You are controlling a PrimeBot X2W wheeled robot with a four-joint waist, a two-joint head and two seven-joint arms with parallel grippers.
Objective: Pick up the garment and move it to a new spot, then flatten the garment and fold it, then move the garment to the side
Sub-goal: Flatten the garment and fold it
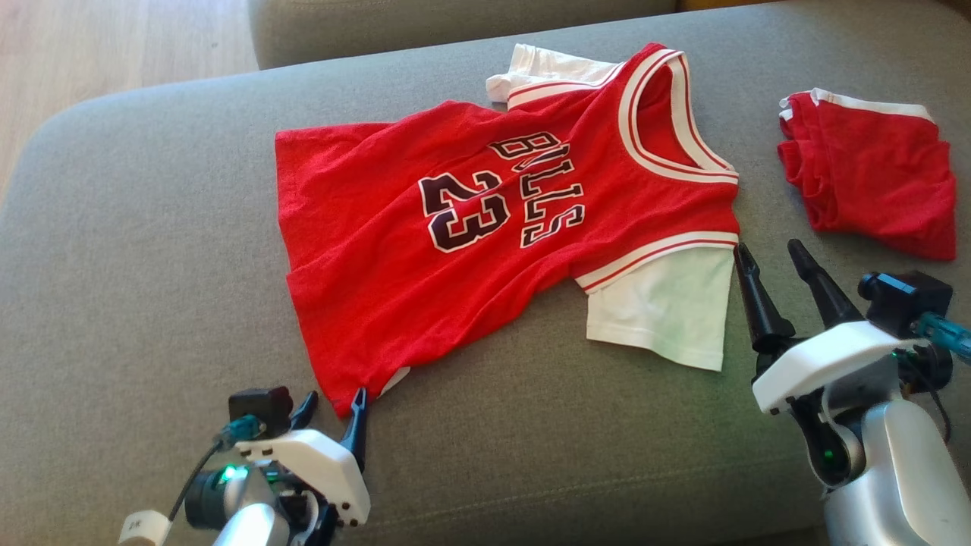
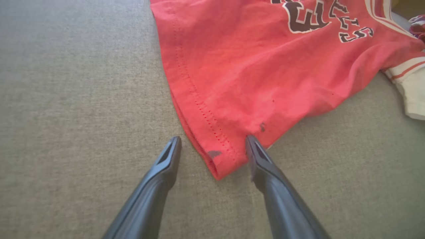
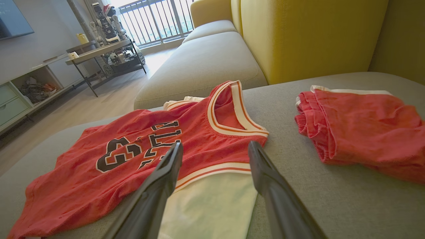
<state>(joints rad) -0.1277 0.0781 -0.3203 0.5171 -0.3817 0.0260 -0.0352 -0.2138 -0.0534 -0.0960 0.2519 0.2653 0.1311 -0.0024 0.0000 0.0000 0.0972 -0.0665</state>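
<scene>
At the lower left of the head view our left gripper (image 1: 335,398) sits low on the grey cushion (image 1: 114,265), jaws spread apart and holding nothing. In the left wrist view the hem corner (image 2: 219,162) of the red jersey (image 1: 425,227) pokes into the gap between the two fingers. We judge that the gripper is set there to pinch that corner, since a corner gives a firm hold for tugging the cloth straight. The jersey lies face up across the middle of the cushion, collar toward the upper right, mostly spread. Its lower edge runs crooked and ripples cross the body, so we take flattening to be the step in hand. Further right, the white sleeve (image 1: 660,311) sticks out below the striped armhole. Just beside its right edge stands our right gripper (image 1: 768,249), jaws likewise parted and empty, tips raised toward the shoulder. It looks placed to take the opposite end, so both arms can pull against each other. At the upper right a second folded red piece (image 1: 872,182) lies apart from the jersey, probably parked out of the way.
</scene>
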